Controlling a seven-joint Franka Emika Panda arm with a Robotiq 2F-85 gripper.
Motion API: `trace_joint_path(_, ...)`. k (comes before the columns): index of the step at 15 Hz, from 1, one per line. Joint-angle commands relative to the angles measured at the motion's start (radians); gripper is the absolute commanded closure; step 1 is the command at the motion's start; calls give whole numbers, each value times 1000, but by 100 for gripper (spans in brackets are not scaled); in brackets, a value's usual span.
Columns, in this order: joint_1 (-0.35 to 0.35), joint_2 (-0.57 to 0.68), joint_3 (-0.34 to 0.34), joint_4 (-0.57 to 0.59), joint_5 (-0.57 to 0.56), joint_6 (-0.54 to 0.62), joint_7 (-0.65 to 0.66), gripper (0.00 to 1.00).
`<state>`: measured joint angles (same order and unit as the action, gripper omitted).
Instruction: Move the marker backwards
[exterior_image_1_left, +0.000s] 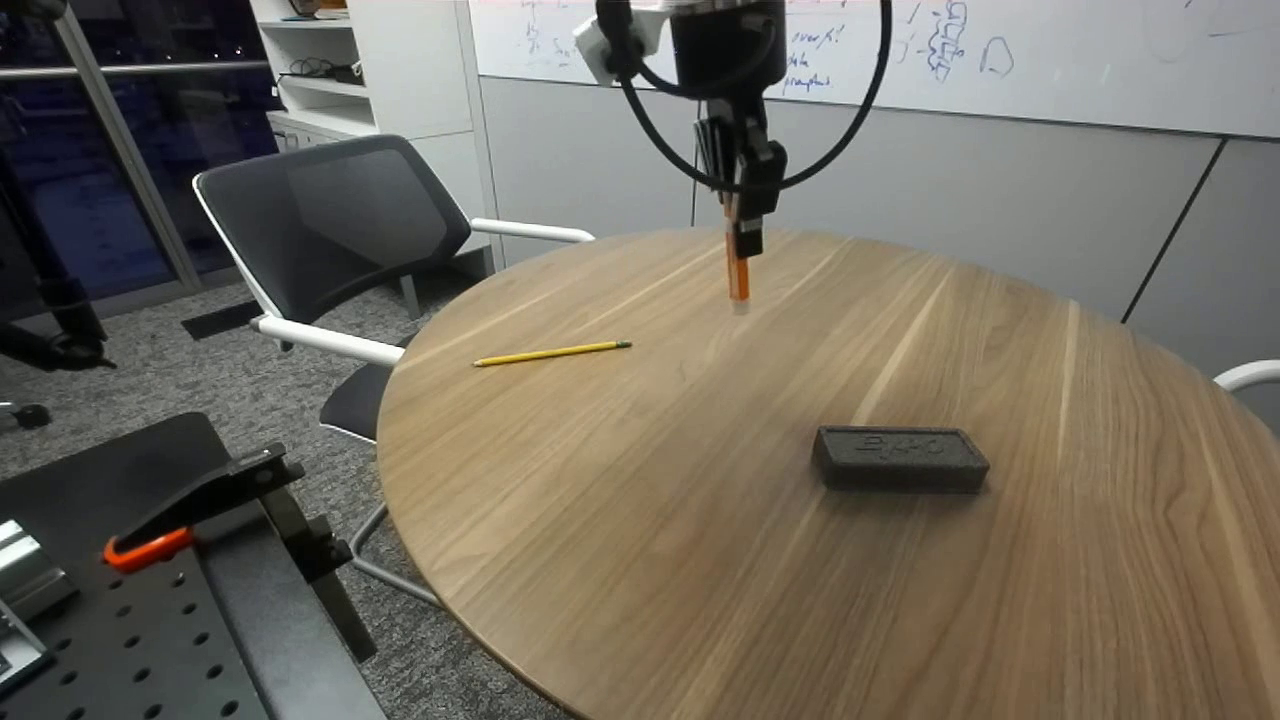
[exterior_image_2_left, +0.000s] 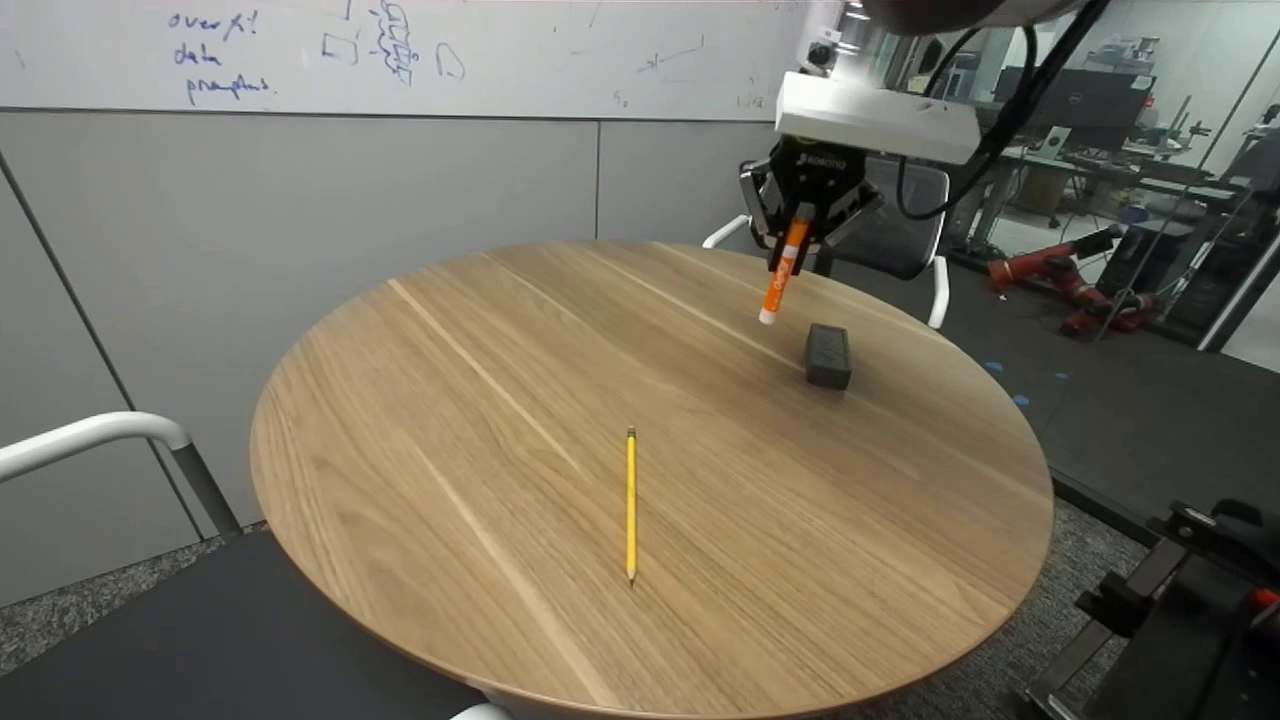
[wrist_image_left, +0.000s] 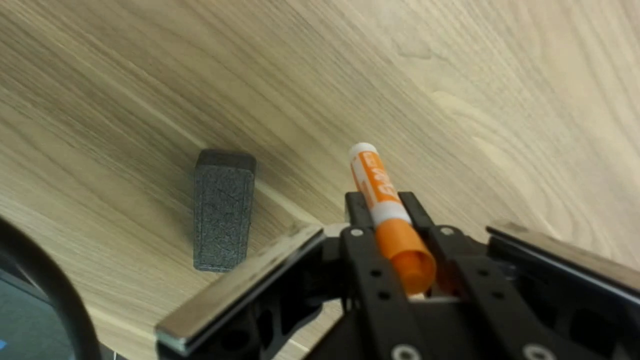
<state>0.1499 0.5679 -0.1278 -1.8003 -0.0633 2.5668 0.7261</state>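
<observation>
The orange marker with a white band and white end is held in my gripper. It also shows in an exterior view and in the wrist view. The gripper is shut on it, with one black finger on each side of the marker, near the white band in the wrist view. The marker points downward and is tilted, its white end lowest and its orange cap up between the fingers. It appears to hang above the round wooden table.
A dark grey eraser lies on the table, beside the gripper in the wrist view. A yellow pencil lies farther off, also in an exterior view. Chairs stand around the table's edge. A whiteboard wall stands behind.
</observation>
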Motion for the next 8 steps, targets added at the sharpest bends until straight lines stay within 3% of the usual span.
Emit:
trace_joint_path(1, -21, 184, 15, 244, 66, -102, 13, 95)
trace_joint_path(8, -33, 460, 6, 600, 110, -251, 66, 95)
